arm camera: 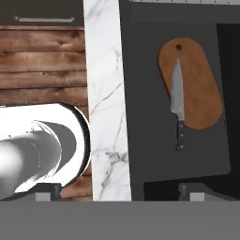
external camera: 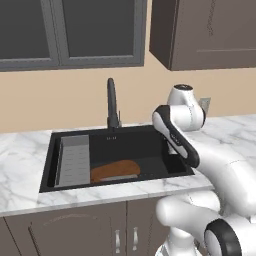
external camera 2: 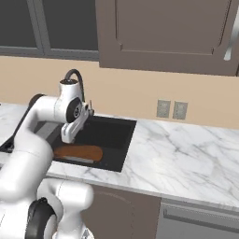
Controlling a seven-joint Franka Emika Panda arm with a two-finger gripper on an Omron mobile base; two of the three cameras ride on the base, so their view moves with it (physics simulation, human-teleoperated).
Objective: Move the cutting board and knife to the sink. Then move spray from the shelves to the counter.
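A: Marble strip of the counter [arm camera: 108, 93] sits nearest in the hand view; past it the dark sink [arm camera: 150, 140] basin.

B: Board and knife?

A: Both in the basin. Cutting board [arm camera: 201, 84] lies flat on the sink floor, knife [arm camera: 177, 101] on top of it, blade toward the hole end, black handle overhanging the other end. Long axes roughly parallel.

B: End effector [external camera 2: 88, 110]?

A: Above the sink, near its right front edge. Fingertips [arm camera: 190, 191] barely visible at the frame bottom, spread wide, nothing between them. Reads as open and empty.

B: So part one looks done?

A: My read, yes. Next is the spray; shelves and bottle aren't visible from here, so direction from the end effector is unknown. Expect a base move first.
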